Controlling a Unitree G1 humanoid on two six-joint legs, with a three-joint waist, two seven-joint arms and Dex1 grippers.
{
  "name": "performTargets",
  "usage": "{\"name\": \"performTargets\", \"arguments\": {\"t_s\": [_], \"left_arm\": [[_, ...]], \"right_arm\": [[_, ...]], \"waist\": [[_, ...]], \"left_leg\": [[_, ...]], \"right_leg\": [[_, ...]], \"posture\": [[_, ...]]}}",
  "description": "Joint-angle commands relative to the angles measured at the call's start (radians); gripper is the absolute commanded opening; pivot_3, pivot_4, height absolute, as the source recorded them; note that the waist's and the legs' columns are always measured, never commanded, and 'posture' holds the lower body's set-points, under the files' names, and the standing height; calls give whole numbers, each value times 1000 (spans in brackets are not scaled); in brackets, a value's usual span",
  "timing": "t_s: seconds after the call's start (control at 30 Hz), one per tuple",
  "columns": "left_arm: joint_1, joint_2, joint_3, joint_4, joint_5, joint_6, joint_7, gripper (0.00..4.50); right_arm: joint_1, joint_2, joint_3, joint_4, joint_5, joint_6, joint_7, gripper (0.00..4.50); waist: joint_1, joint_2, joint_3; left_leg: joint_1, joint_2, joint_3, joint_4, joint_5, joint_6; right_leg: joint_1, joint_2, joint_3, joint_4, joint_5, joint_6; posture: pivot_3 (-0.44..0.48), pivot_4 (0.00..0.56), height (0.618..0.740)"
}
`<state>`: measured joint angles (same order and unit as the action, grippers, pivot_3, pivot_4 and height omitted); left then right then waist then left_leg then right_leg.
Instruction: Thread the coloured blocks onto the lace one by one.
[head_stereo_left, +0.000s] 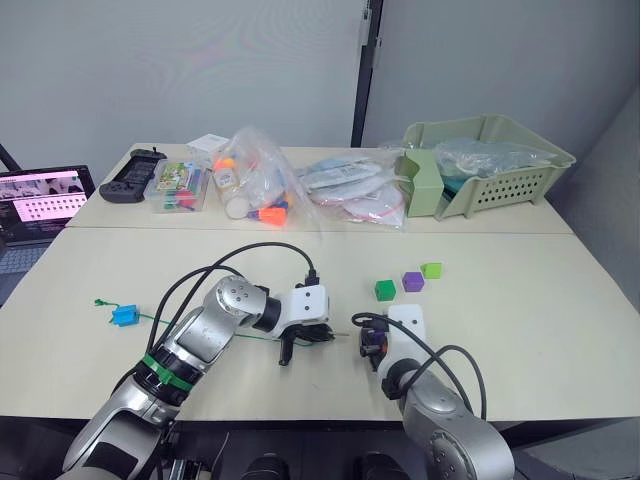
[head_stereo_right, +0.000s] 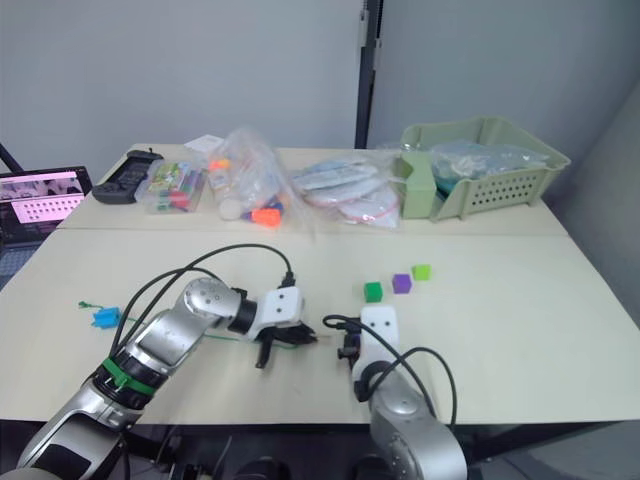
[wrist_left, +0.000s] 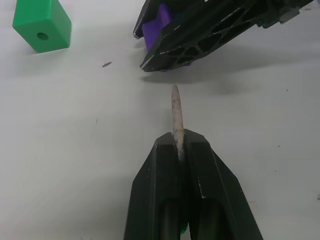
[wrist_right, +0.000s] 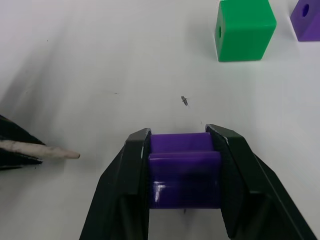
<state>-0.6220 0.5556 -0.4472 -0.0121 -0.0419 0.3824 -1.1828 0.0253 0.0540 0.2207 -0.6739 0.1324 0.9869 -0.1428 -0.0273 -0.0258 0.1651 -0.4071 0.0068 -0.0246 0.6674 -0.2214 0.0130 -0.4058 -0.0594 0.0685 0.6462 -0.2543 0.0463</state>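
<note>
**Describer:** Left gripper (head_stereo_left: 288, 350), seen from the head cameras, sits low over the table (head_stereo_left: 560, 330) near its front edge. Your left forearm reaches in from the lower left, bent at the elbow. The right gripper (head_stereo_left: 371, 348) faces it from just beside, its forearm coming up from the bottom edge. The lace (head_stereo_left: 160, 320) trails left across the table to a blue block (head_stereo_left: 124, 315) already on it. A dark green block (head_stereo_left: 385, 290), a purple block (head_stereo_left: 412, 281) and a lime green block (head_stereo_left: 431, 270) lie loose beyond the right gripper.

**Operator:** And the wrist cameras?

**Describer:** In the left wrist view, your left fingers are pinched tight on the lace's pale tip (wrist_left: 175, 112), which juts out toward the right gripper. In the right wrist view, the right fingers are clamped on a second purple block (wrist_right: 185, 172), held just above the table, with the tip (wrist_right: 42, 149) off to one side, near but not touching.

**Operator:** What could go wrong?

**Describer:** I judge aim the main risk. The held block's hole isn't visible (its faces toward the cameras look plain), so the tip may strike a solid side and bend or slip back between your fingers. The tip also sits to the side of the block, not in line.
</note>
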Motion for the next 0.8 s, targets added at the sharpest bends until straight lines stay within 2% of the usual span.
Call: {"name": "performTargets", "arguments": {"t_s": [0.03,0.07,0.13,0.27,0.3,0.4,0.5,0.6,0.63,0.7,0.8], "left_arm": [[-15,6,31,-30,-14,4,-1,0],[-15,6,31,-32,-15,6,-1,0],[-13,8,32,-33,-14,7,0,0],[-8,12,34,-42,-16,11,0,0],[-6,13,34,-45,-17,14,1,0],[-1,15,37,-56,-19,24,5,0],[-5,12,37,-52,-17,28,8,0],[3,16,40,-65,-18,34,8,0],[5,17,41,-68,-19,37,7,0],[9,22,43,-82,-22,48,6,0],[15,29,44,-96,-24,56,4,0]], "right_arm": [[9,0,-18,8,6,-28,23,1185],[7,-2,-32,-17,13,-33,31,2224],[-2,-12,-53,-74,28,-21,52,2811],[-33,-68,-75,-187,59,46,112,4305],[-56,-98,-88,-232,83,79,147,4482],[-140,-253,-139,-326,205,163,326,4482],[-198,-399,-202,-324,331,205,495,4482],[-271,-692,-226,-167,395,113,797,4482],[-309,-756,-226,-105,411,84,868,4482],[-379,-870,-185,20,423,-5,1044,4482],[-439,-957,-72,171,338,-164,1187,4482]], "waist": [[-4,0,0],[-4,0,0],[-3,0,0],[-4,0,0],[-4,0,0],[-5,0,0],[-4,0,0],[-3,0,1],[-1,0,1],[-2,0,2],[-2,0,2]], "left_leg": [[0,0,0,0,0,0],[0,0,0,0,0,0],[-1,0,0,0,0,0],[-3,0,0,0,0,0],[-3,0,0,0,0,0],[-3,-1,0,0,0,0],[-2,-1,-1,0,0,0],[-2,-1,-1,0,0,0],[-2,-2,0,0,0,0],[-1,-2,2,0,0,0],[-1,-1,4,-1,0,0]], "right_leg": [[0,0,0,0,0,0],[0,0,0,0,0,0],[-1,0,0,0,0,0],[-2,0,0,0,0,0],[-2,0,0,0,0,0],[-2,0,0,0,0,0],[0,0,-2,0,0,0],[1,-1,-2,-2,0,0],[1,-2,-1,-3,0,0],[2,-1,-1,-4,0,0],[2,0,-2,-4,0,0]], "posture": [[0,150,740],[0,150,740],[0,150,740],[0,150,740],[0,150,740],[0,150,740],[0,150,740],[0,150,740],[0,150,740],[0,150,740],[0,150,740]]}}
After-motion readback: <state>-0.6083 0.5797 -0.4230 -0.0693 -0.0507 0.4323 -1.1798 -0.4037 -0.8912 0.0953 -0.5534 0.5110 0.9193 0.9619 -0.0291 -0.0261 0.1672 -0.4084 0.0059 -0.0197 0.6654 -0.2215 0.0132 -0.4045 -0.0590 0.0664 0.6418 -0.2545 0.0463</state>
